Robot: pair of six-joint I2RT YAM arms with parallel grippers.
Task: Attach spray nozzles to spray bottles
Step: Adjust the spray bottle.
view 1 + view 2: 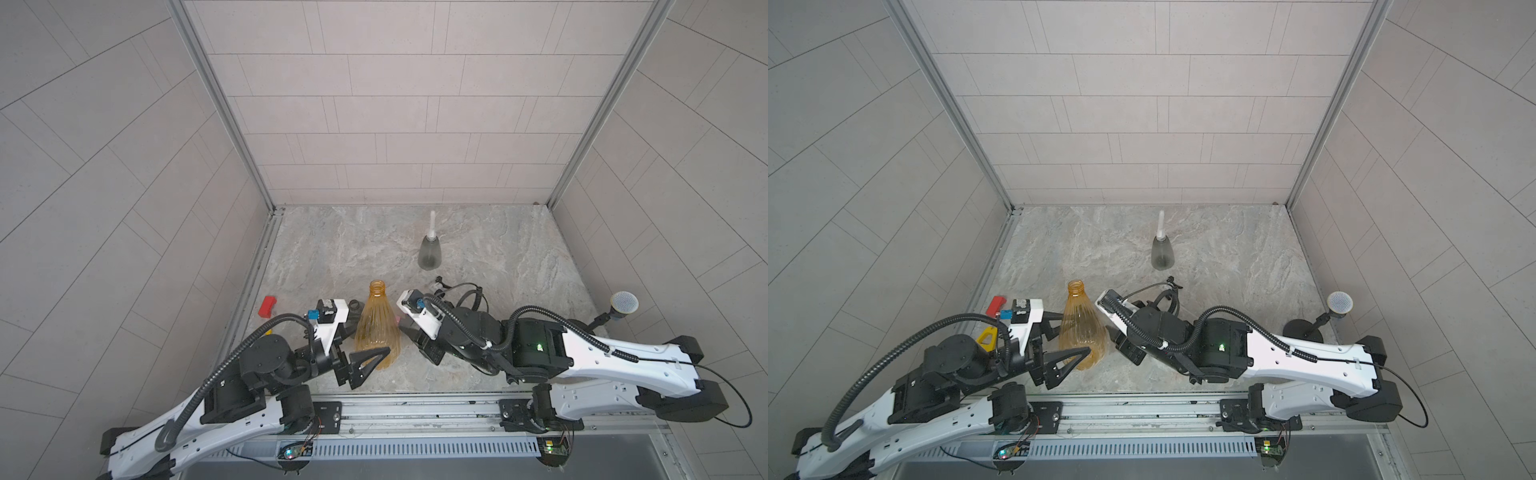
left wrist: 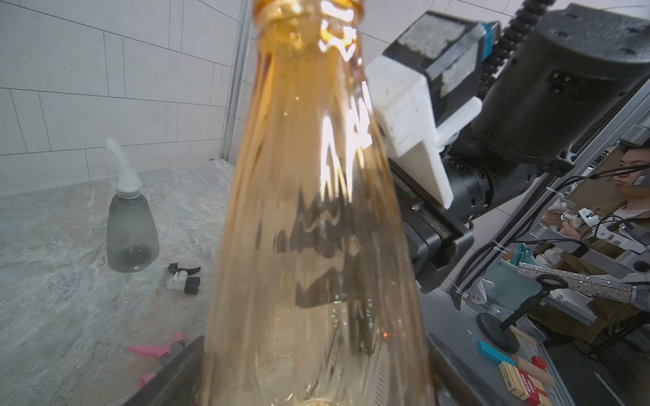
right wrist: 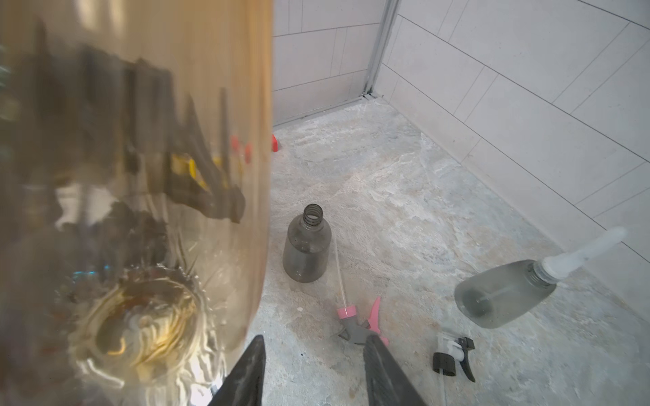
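1. Left gripper (image 1: 369, 337) is clamped round the upright orange bottle (image 1: 377, 309) near the marbled surface's (image 1: 332, 249) front edge; the left arm (image 1: 232, 403) is folded low.
2. Right gripper (image 3: 314, 341) is held apart beside that bottle, the pink-and-grey nozzle (image 3: 353, 327) lying at its tips; the right arm (image 1: 590, 357) is folded low.
3. An open grey bottle (image 3: 307, 246), a black-and-white nozzle (image 3: 452, 351) and, towards the back edge, a nozzle-fitted grey bottle (image 1: 430, 254) are enclosed by tiled walls (image 1: 415, 104).
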